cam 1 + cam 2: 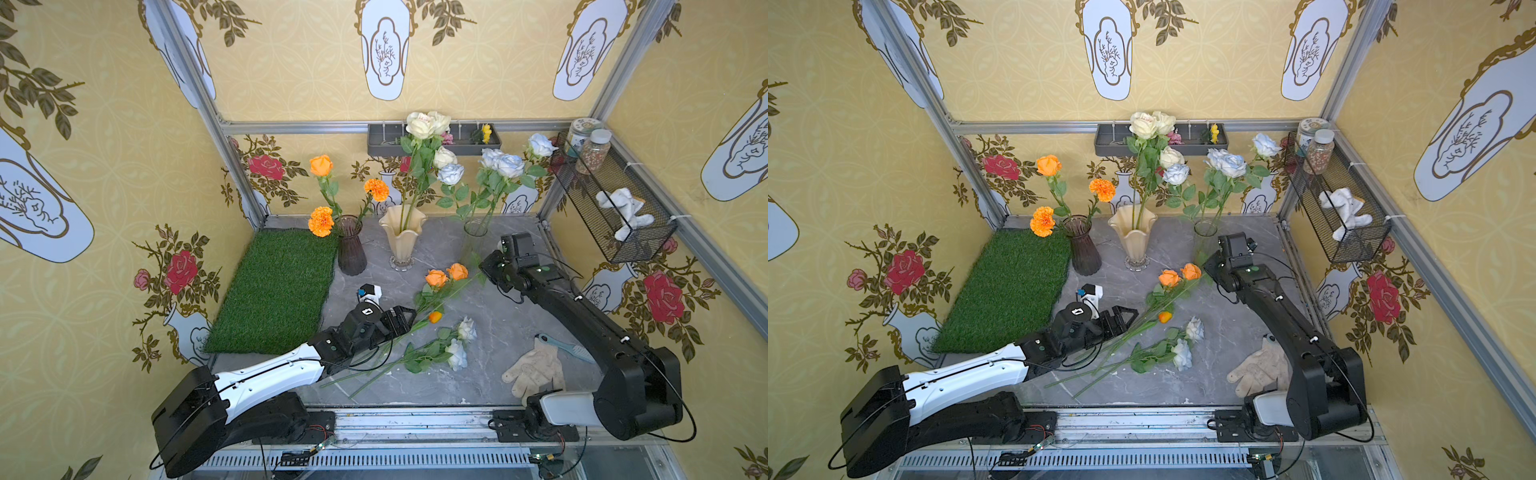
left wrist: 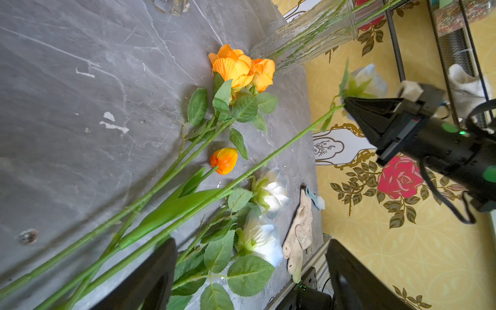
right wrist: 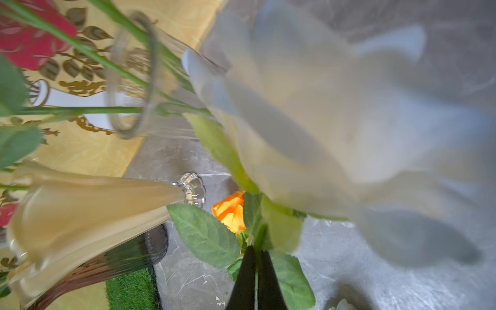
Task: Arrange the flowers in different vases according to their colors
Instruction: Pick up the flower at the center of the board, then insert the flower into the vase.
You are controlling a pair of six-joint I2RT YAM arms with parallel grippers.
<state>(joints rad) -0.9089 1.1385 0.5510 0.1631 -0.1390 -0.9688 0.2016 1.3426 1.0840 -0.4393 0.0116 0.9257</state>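
A white, pale-blue-tinted rose [image 2: 366, 80] is pinched just under its head by the right hand [image 2: 345, 104], its two black fingers clenched tight on the green stem. The bloom hangs clear of the grey marbled counter [image 1: 498, 332] beside the clear glass vase [image 1: 473, 239], and the long stem slants down across the counter toward the left hand [image 1: 409, 318]. That hand is spread wide and grasps nothing, low over the stems lying there.

Loose on the counter are two orange roses [image 1: 446, 274], a small orange bud [image 1: 435, 317] and two more white-blue roses [image 1: 460, 345]. At the back, the dark purple vase [image 1: 351, 249] holds an orange rose [image 1: 321, 165] and two marigolds [image 1: 321, 221]. The cream ruffled vase [image 1: 402, 237] holds cream roses [image 1: 426, 123], and the clear one holds a bunch of white-blue blooms [image 1: 500, 163].

A green turf mat [image 1: 274, 291] lies left of the vases. A work glove [image 1: 536, 368] and a pale-blue brush [image 1: 565, 347] lie near the right arm's base. A wire basket [image 1: 590, 195] on the side wall carries two jars [image 1: 592, 151]; the label on one is too small to read.
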